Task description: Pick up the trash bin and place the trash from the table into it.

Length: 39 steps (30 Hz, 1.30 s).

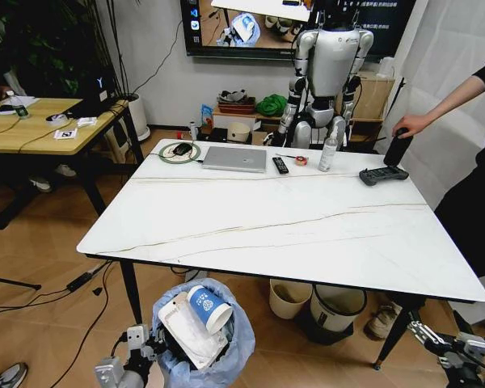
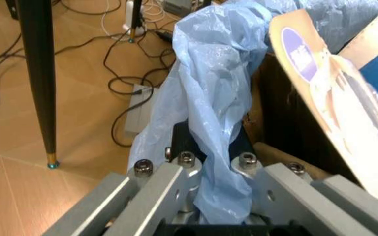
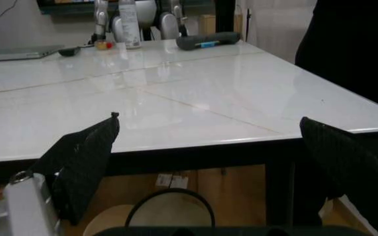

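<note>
trash bin (image 1: 204, 339): we see it just below the near edge of the table (image 1: 291, 222), trash inside.
left gripper (image 2: 218, 189): clamped on the bin's blue bag.
right gripper (image 3: 208, 162): fingers spread apart, holding nothing, low near the table's right near corner.

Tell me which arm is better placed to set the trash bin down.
Left. The left gripper is shut on the trash bin by its blue bag; the right gripper hangs open near the table.

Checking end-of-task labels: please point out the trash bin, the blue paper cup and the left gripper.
trash bin (image 1: 234, 343): head view, on the light-blue bag at its rim.
blue paper cup (image 1: 205, 306): head view, on its printed side.
left gripper (image 2: 218, 196): left wrist view, between its fingers, on bunched bag.
</note>
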### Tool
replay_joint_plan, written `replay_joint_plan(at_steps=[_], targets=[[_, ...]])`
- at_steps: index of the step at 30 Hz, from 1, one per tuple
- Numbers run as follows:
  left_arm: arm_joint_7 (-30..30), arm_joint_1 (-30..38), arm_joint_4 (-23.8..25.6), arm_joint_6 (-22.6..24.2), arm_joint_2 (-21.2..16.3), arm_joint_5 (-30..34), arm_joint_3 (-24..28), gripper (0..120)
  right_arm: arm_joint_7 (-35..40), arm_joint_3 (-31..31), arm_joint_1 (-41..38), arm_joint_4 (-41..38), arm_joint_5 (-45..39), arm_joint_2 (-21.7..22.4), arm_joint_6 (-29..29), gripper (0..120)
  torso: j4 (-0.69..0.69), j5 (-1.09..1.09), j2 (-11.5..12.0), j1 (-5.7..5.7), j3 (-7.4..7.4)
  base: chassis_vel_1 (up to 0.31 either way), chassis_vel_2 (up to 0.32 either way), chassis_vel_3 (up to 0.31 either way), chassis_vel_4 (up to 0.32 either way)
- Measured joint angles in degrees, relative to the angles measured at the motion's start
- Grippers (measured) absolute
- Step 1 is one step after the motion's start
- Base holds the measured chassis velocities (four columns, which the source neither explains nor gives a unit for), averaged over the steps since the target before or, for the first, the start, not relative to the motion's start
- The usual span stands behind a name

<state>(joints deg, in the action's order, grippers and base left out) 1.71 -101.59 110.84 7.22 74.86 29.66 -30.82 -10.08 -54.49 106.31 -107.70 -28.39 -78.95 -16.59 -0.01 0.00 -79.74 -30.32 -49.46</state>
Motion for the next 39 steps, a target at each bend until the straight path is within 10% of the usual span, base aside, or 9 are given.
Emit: replay_joint_plan(at_steps=[39], targets=[[-0.84, -0.64, -4.44, -1.61, 2.82, -1.4, 1.29, 0, 0.0, 0.0, 0.0, 0.0, -0.06, 0.0, 0.0, 100, 0.01, 0.0, 12.77, 5.79, 6.99, 0.0, 0.0, 0.0, 0.0]])
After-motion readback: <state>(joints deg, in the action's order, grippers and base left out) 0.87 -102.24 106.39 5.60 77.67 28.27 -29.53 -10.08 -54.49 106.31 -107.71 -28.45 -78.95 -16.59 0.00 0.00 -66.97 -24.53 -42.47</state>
